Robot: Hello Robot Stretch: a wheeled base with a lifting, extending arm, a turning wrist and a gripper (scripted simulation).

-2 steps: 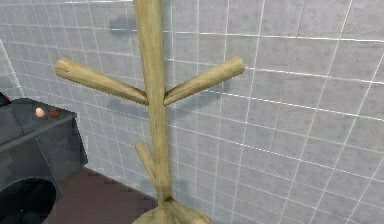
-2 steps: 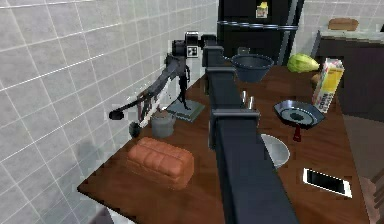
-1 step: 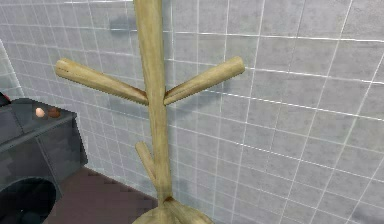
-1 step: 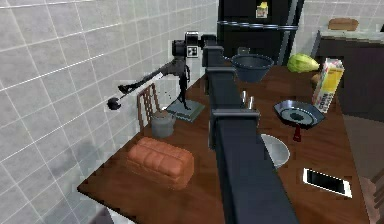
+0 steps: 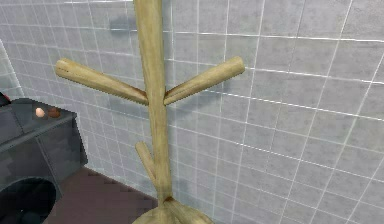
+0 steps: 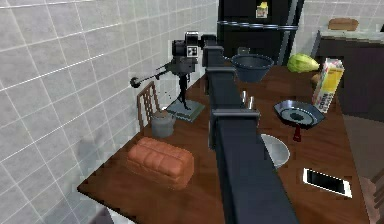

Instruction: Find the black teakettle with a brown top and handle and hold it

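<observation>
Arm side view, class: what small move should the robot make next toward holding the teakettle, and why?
Probably lower the arm slightly. The end effector hangs near the table's far end by the tiled wall, and a small dark thing shows just under it, beside a grey cup. I cannot tell that it is the kettle, so keep the move small.

Brown tbl (image 6: 345,150): bread loaf (image 6: 160,162), pan (image 6: 298,112), phone (image 6: 327,182), carton (image 6: 328,82), bowl (image 6: 274,150), grey cup (image 6: 162,124).
</observation>
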